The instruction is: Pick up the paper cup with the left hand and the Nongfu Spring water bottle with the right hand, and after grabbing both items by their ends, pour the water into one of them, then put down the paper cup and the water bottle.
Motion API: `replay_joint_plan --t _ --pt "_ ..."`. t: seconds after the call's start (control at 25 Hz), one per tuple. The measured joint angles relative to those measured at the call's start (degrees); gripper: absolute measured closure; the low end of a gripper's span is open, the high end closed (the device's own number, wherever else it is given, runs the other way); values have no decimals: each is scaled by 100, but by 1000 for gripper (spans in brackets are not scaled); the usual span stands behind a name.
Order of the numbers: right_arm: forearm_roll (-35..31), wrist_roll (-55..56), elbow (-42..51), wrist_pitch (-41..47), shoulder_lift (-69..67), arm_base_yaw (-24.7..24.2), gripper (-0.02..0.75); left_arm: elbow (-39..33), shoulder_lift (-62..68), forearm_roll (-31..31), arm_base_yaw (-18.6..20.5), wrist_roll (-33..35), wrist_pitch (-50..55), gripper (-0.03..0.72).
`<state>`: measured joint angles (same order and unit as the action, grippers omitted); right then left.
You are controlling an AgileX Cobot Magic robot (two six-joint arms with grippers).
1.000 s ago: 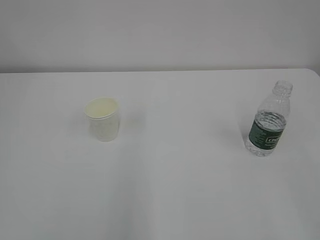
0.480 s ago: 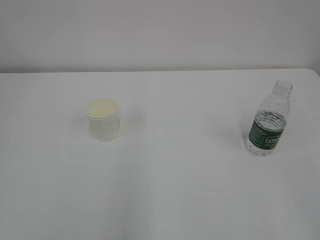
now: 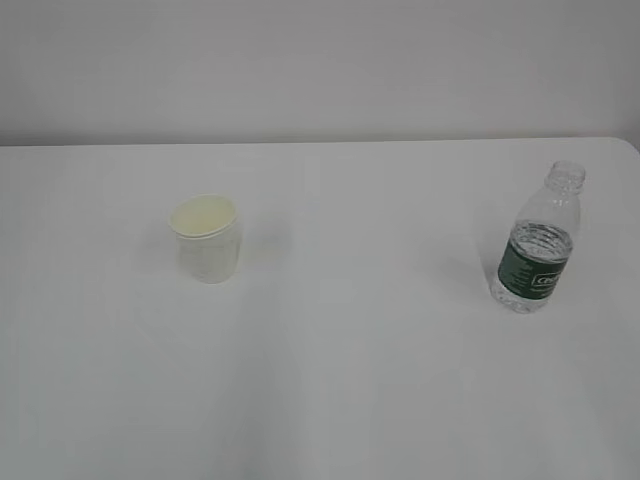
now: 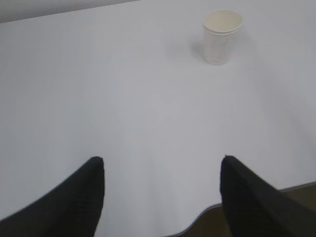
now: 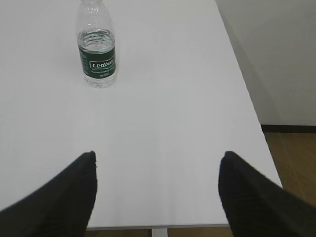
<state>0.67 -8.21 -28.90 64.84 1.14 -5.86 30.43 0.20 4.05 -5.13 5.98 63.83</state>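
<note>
The white paper cup stands upright on the left half of the table; the left wrist view has the paper cup far ahead and to the right. The clear water bottle with a dark green label stands upright near the right edge, capless, with water up to about the label's top. In the right wrist view the bottle is far ahead on the left. My left gripper is open over the table's near edge, nothing between its fingers. My right gripper is also open and empty. Neither arm shows in the exterior view.
The white table ends at a rounded right corner, with a pale wall behind. In the right wrist view the table's right edge drops to a brown floor.
</note>
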Motion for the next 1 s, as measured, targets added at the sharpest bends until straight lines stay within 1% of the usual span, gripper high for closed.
replay_joint_plan --t 0.36,0.48,0.64,0.88,1.0 --pt "19 23 0 0 0 0 153 0 0 0 0 0 0 172" --pt "-33 106 -35 -91 0 0 153 38 0 141 0 0 -122 173" --pt "-67 150 -226 -640 0 0 153 324 80 309 0 0 -492 174" --pt "-247 172 -518 -835 -83 0 152 860 749 320 0 0 -810 174" --pt "-432 180 -572 -1138 -315 0 152 1197 1084 320 0 0 -996 174"
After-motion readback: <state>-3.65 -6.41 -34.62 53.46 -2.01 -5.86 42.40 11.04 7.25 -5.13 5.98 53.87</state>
